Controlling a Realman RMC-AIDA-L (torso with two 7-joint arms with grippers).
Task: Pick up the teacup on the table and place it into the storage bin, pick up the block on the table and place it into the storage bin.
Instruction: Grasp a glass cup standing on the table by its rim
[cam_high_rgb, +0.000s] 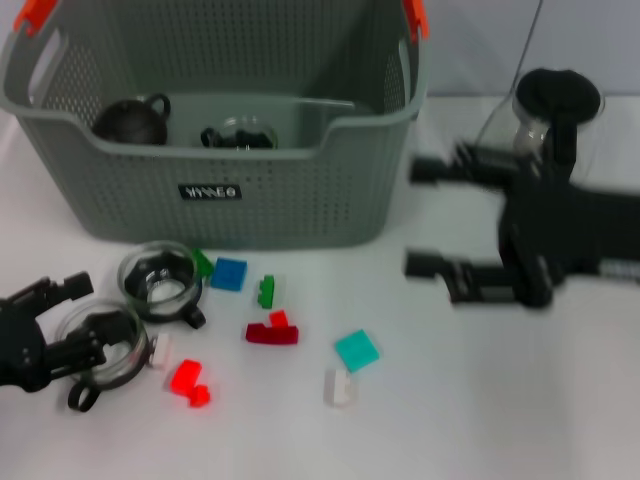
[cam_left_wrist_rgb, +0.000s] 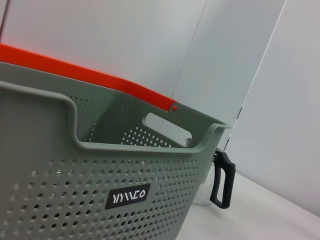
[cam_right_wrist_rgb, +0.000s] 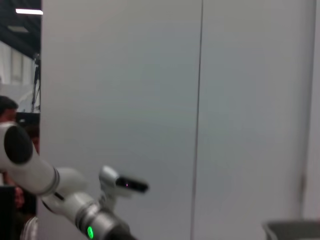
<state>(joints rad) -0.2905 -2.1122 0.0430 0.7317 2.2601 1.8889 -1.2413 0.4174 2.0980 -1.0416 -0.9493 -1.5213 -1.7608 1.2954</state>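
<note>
1. White tabletop, pale wall panels behind; grey storage bin stands at the far left-centre, and already holds a dark teapot and a glass cup.
2. Two more glass teacups sit in front of the bin: one just below its front wall, the other nearer the edge. Loose blocks lie beside them — red, dark red, blue, green, teal, white.
3. Left hand is low at the near-left, fingers spread above the nearer teacup, not pressed onto it.
4. Right hand hovers above the tabletop right of the bin, fingers spread, holding nothing.
5. Risk (judgement): smooth glass may slip or tip on closing; the cup's handle could catch the neighbouring cup or scatter the blocks; a low lift could strike the bin's front rim.
6. Writing: black label on the bin front, white letters — reads roughly "YIYICO", not certain.
</note>
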